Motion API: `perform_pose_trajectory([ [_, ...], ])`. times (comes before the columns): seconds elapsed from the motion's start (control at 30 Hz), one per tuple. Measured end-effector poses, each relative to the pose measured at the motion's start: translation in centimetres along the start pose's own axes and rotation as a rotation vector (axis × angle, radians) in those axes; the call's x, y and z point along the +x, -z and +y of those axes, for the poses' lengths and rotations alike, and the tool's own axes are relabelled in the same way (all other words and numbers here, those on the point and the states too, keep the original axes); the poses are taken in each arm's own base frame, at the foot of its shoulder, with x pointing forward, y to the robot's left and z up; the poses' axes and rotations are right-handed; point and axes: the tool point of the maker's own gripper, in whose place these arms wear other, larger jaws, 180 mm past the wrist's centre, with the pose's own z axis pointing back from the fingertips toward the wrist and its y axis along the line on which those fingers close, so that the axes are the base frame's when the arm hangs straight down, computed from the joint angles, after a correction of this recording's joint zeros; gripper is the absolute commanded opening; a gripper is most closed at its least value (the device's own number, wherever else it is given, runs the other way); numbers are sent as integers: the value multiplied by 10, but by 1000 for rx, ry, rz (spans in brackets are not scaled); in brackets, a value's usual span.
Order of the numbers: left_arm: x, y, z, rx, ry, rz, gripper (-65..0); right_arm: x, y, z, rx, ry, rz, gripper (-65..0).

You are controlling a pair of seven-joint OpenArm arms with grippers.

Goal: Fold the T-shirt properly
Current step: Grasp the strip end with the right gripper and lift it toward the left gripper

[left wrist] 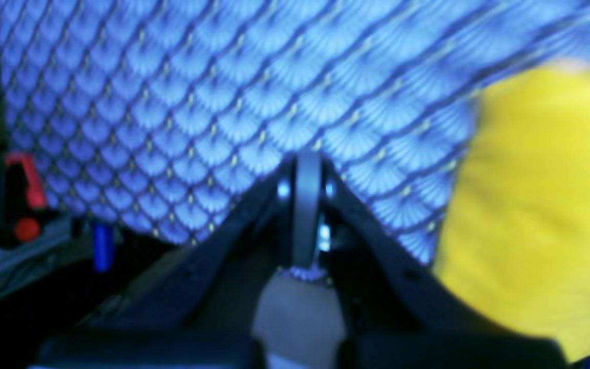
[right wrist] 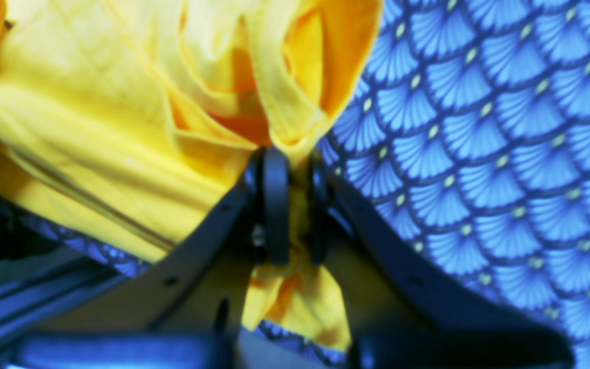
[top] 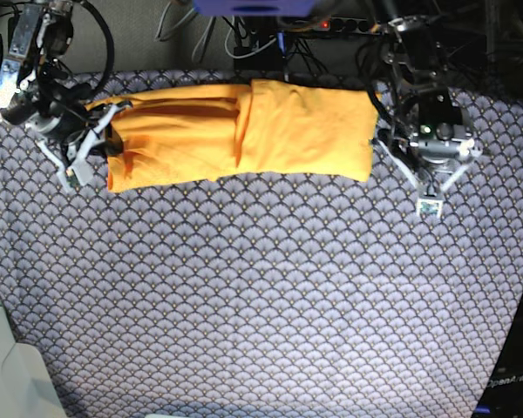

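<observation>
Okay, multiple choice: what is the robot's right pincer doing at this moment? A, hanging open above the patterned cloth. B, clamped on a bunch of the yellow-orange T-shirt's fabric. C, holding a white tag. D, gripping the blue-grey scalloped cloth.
B: in the right wrist view the right pincer is shut with a bunch of the plain yellow-orange cotton T-shirt pinched between its fingers.

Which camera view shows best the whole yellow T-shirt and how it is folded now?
The base view: the T-shirt lies there as one long folded band on the patterned cloth, both ends visible. The right wrist view shows only bunched fabric pinched by the right gripper. The left wrist view shows a blurred yellow edge.
</observation>
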Motion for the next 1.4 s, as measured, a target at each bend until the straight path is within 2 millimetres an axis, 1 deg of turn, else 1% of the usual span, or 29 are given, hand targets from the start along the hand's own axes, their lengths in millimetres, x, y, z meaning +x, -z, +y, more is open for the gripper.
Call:
perform_pose_trajectory([
  [0.07, -1, 7, -12, -39, 2, 10, -650, 11, -7, 7, 15, -16, -30, -650],
  [0.17, -10, 15, -24, -76, 36, 49, -650, 16, -9, 12, 42, -17, -33, -650],
  [0.3, -8, 7, -35, -121, 137, 44, -650, 14, -9, 12, 40, -17, -25, -650],
  [0.4, -13, 6, -32, -118, 215, 75, -650, 14, -9, 12, 40, -17, -24, -650],
  [0.47, -17, 8, -34, -125, 233, 89, -650, 14, -9, 12, 40, -18, -24, -650],
  [0.53, -19, 12, -39, -143, 241, 100, -650, 16, -8, 13, 43, -24, -23, -650],
  [0.6, -25, 18, -48, -170, 245, 127, -650, 19, -4, 23, 66, -54, -20, -650],
  [0.7, -33, 26, -59, -208, 253, 166, -650, 31, 1, 44, 126, -102, -43, -650],
  [0.8, -33, 27, -56, -204, 253, 168, -650, 39, 4, 53, 146, -127, -52, -650],
  [0.9, -34, 28, -55, -197, 256, 172, -650, 47, 10, 70, 188, -162, -52, -650],
  [1.0, -34, 28, -56, -201, 255, 170, -650, 61, 15, 87, 221, -211, -52, -650],
  [1.07, -34, 28, -56, -200, 255, 171, -650, 71, 16, 98, 246, -198, -77, -650],
  [1.1, -34, 28, -56, -201, 254, 170, -650, 72, 17, 102, 255, -195, -74, -650],
  [1.27, -34, 28, -56, -200, 255, 169, -650, 84, 19, 106, 256, -194, -77, -650],
  [1.4, -34, 28, -56, -201, 255, 170, -650, 82, 21, 115, 276, -177, -71, -650],
])
